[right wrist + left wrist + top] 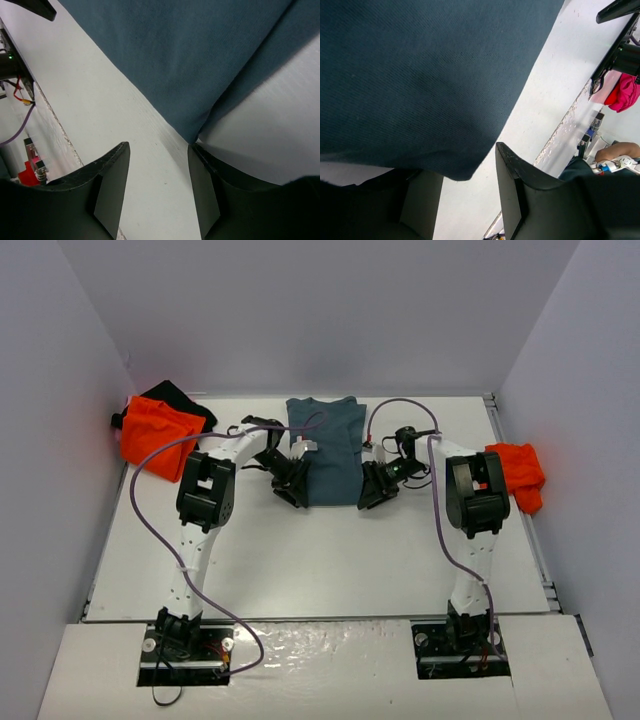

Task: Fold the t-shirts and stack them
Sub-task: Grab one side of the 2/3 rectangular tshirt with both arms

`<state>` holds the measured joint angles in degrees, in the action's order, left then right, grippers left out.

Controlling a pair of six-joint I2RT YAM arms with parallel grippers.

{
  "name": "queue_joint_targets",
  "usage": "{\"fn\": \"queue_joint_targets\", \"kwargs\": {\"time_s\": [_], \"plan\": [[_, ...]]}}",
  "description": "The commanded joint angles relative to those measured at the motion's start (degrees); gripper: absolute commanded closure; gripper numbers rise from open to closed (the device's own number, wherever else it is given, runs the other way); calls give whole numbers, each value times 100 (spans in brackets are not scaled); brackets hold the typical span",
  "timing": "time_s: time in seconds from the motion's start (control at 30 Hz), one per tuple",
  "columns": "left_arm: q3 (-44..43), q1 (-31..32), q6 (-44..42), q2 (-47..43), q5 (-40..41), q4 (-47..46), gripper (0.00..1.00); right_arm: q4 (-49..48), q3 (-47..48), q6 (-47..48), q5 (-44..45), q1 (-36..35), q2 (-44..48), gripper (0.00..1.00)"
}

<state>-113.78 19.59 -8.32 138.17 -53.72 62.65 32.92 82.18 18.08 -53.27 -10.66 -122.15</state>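
A dark teal t-shirt (330, 445) lies folded in a long strip at the table's back middle. My left gripper (292, 488) is open at its near left corner; in the left wrist view the shirt (420, 75) has its corner drooping over one finger, with bare table between the jaws (467, 200). My right gripper (374, 490) is open at the near right corner; in the right wrist view the shirt (200, 55) has its corner tip touching one finger, nothing between the jaws (157, 172). An orange shirt (155, 433) lies over a black one (178, 398) at the back left. Another orange shirt (517, 473) lies at the right.
White walls close in the table on the left, back and right. A raised rail (520, 500) runs along the table's right edge. Purple cables (400, 405) loop over the arms above the teal shirt.
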Motion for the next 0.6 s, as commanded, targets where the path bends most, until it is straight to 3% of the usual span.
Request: {"fn": "queue_joint_targets", "kwargs": {"time_s": [0.0, 0.43, 0.57], "plan": [[-127, 36, -91, -112, 55, 4, 59, -51, 81, 34, 300, -64, -363, 52], [-124, 27, -187, -97, 50, 81, 60, -40, 85, -528, 950, -105, -457, 51], [-128, 36, -189, -85, 9, 103, 60, 397, 17, -468, 693, 51, -435, 49]]}}
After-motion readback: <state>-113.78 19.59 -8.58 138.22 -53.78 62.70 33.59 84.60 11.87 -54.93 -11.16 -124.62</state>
